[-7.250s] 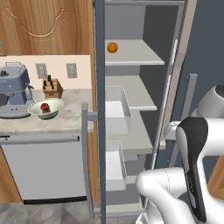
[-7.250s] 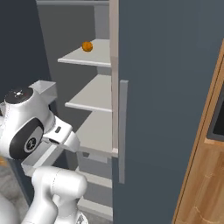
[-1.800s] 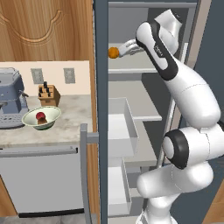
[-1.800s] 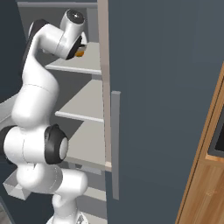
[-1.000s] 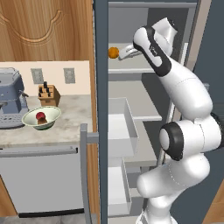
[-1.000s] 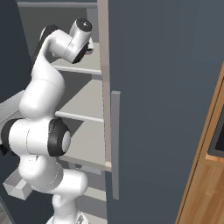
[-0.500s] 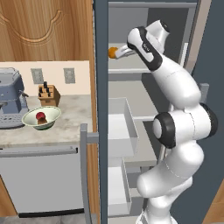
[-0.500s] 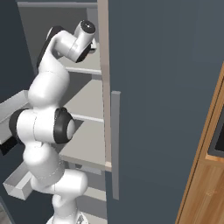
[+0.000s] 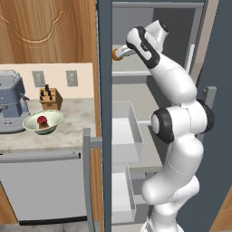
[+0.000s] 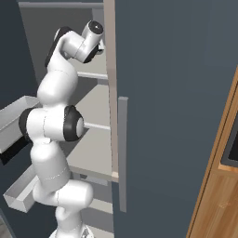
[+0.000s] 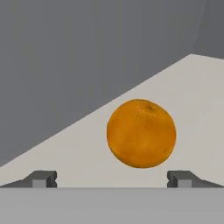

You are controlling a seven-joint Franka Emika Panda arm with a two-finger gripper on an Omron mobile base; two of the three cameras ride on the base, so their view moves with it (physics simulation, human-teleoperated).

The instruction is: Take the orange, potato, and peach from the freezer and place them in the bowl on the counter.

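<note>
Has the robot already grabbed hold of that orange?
No. In the hand view the orange sits on the shelf ahead of the wide-open jaws, untouched.

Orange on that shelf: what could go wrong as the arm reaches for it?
1. The orange is round and sits loose on the sloping-looking shelf; a nudge from a fingertip might roll it away.
2. The gripper is open with the fruit slightly off-centre toward one side, so closing now may grip unevenly and let it slip.
</note>
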